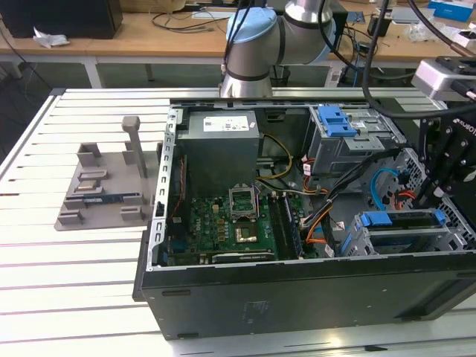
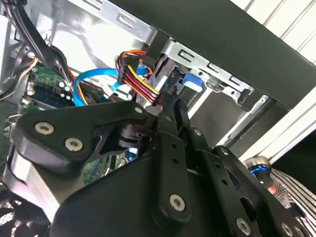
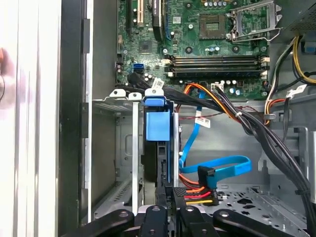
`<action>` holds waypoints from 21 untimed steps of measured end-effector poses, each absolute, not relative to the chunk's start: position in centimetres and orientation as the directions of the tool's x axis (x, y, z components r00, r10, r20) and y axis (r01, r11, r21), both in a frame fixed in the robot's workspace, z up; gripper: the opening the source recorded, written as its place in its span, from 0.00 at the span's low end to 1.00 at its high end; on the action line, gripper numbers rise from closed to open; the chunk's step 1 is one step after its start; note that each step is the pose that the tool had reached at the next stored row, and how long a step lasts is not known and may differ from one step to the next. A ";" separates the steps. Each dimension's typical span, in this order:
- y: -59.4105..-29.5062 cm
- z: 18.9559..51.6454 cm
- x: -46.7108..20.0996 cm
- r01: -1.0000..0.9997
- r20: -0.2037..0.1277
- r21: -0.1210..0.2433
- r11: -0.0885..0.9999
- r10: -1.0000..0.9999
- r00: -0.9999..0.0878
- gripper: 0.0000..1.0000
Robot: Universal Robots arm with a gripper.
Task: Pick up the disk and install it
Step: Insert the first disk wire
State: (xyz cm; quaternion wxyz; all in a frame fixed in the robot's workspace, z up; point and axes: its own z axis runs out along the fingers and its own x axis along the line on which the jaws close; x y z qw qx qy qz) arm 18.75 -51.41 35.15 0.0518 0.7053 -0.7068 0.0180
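Observation:
The disk [image 1: 400, 220] sits on edge in the lower drive cage at the exterior view's right, its blue plastic frame [image 3: 158, 123] showing along the top. My gripper [image 1: 430, 199] hangs over the cage's cable end. In both wrist views its two black fingers [image 2: 167, 128] come together at the tips, shut, with nothing visible between them. The tips [image 3: 168, 197] rest at the end of the disk [image 2: 190, 83], beside the coloured power plug [image 3: 197, 196]. Most of the disk's flat faces are hidden by the cage walls.
The open computer case [image 1: 297, 290] lies on a slatted white table. Inside are a grey power-supply box [image 1: 222, 141], the green motherboard [image 1: 223, 223], an upper cage with a blue latch [image 1: 336, 119], and blue and orange cables [image 3: 222, 165]. A grey fixture [image 1: 104, 190] stands beside it.

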 end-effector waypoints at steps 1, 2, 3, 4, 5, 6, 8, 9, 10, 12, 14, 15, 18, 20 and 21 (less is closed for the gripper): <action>-51.4 35.1 18.7 -0.999 0.098 0.048 0.005 -0.995 0.000 0.17; -51.4 35.0 18.7 -0.999 0.098 0.048 0.005 -0.995 0.000 0.17; -51.5 35.0 18.7 -0.999 0.098 0.048 0.005 -0.995 -0.001 0.17; -51.6 34.9 18.7 -0.999 0.098 0.048 0.005 -0.995 -0.001 0.17; -51.7 34.8 18.7 -0.999 0.098 0.048 0.005 -0.995 -0.001 0.17; -51.8 34.8 18.7 -0.999 0.098 0.048 0.005 -0.995 -0.001 0.17; -51.9 34.6 18.7 -0.999 0.098 0.048 0.005 -0.995 -0.001 0.17; -51.8 34.6 18.6 -0.999 0.098 0.048 0.005 -0.995 -0.001 0.17; -51.8 34.6 18.6 -0.999 0.097 0.048 0.005 -0.995 0.000 0.17; -51.8 34.5 18.6 -0.999 0.096 0.048 0.005 -0.995 0.000 0.17; -51.8 34.4 18.6 -0.999 0.096 0.048 0.005 -0.995 -0.001 0.17; -51.8 34.3 18.6 -0.999 0.095 0.048 0.005 -0.995 -0.001 0.17; -51.8 34.0 18.7 -0.999 0.093 0.048 0.005 -0.996 -0.001 0.17; -51.8 33.9 18.7 -0.999 0.092 0.048 0.005 -0.996 -0.001 0.17; -51.8 33.8 18.7 -0.999 0.093 0.048 0.005 -0.996 -0.001 0.17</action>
